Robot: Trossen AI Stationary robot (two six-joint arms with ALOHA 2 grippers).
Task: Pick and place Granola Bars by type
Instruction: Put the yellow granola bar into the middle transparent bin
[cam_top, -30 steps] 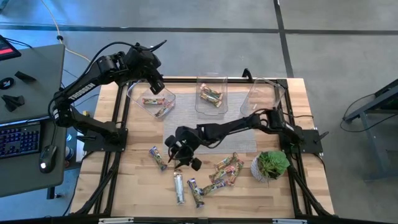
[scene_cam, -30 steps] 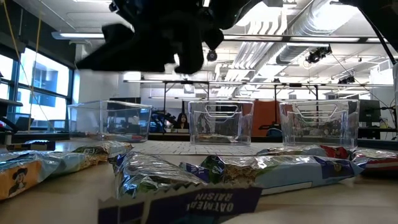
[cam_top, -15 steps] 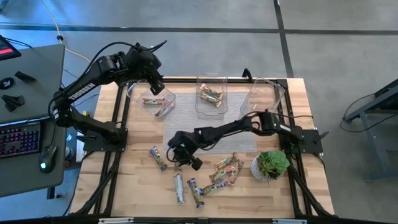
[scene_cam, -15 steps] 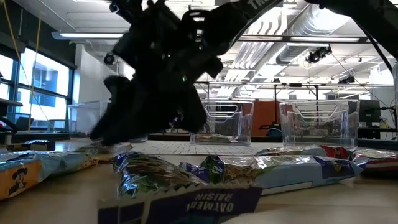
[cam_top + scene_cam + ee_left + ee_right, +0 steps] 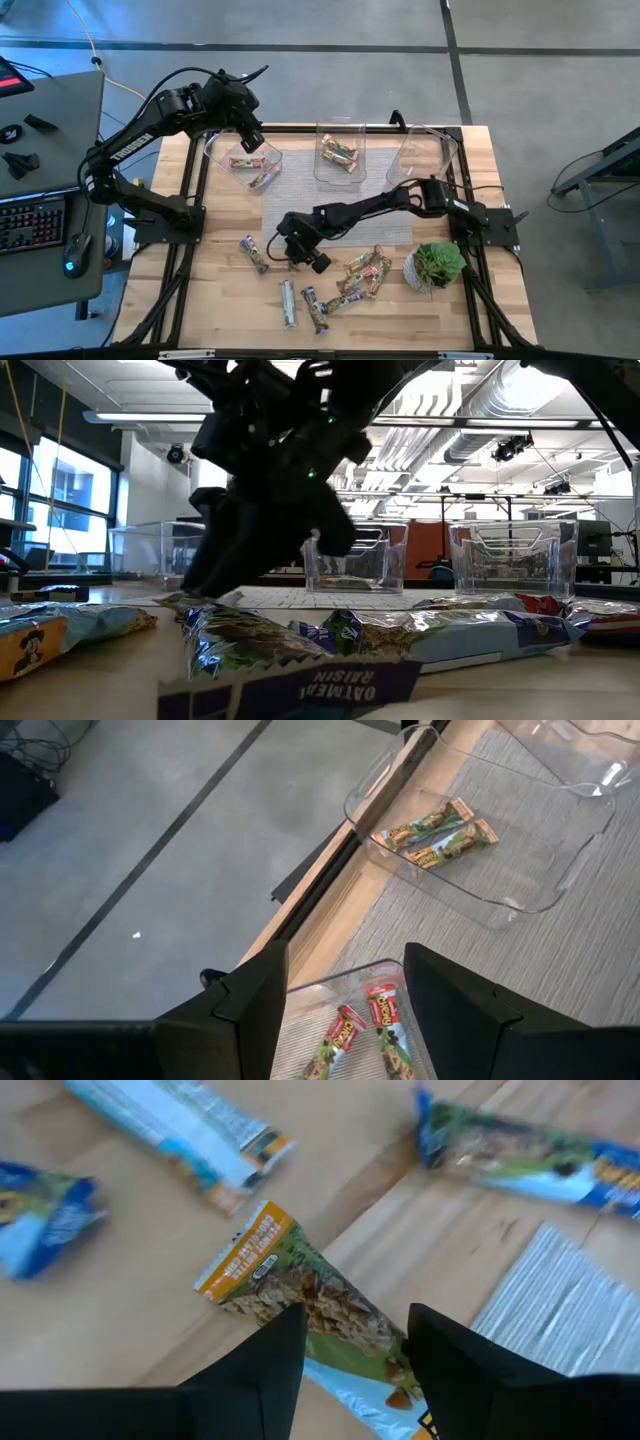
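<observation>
Here, my right gripper (image 5: 297, 252) sits low over the wooden table (image 5: 230, 300), just off the near edge of the grey mat (image 5: 340, 190), fingers (image 5: 258, 1370) parted and straddling one orange-and-green granola bar (image 5: 300, 1295) that lies flat on the wood; the pads have not closed on it, nothing is gripped. Loose bars counted from above: one blue-ended bar (image 5: 253, 253) just beside the gripper, one white bar (image 5: 288, 302) nearer the table's front, one purple bar (image 5: 316, 309) beside that, and a heap (image 5: 362, 275) toward the potted plant (image 5: 437, 264), overlapped so I cannot count them. Three clear bins stand along the far side. The left bin (image 5: 243, 160) holds two bars, red-and-green by my wrist camera. The middle bin (image 5: 340, 152) holds two orange-green bars (image 5: 440, 828), side by side. The right bin (image 5: 425, 152) shows no bars from overhead. My left gripper (image 5: 250, 137) hangs above the left bin, fingers part open, holding nothing. Off the table, one keyboard (image 5: 30, 222) and one mouse (image 5: 72, 252) on a side desk.
</observation>
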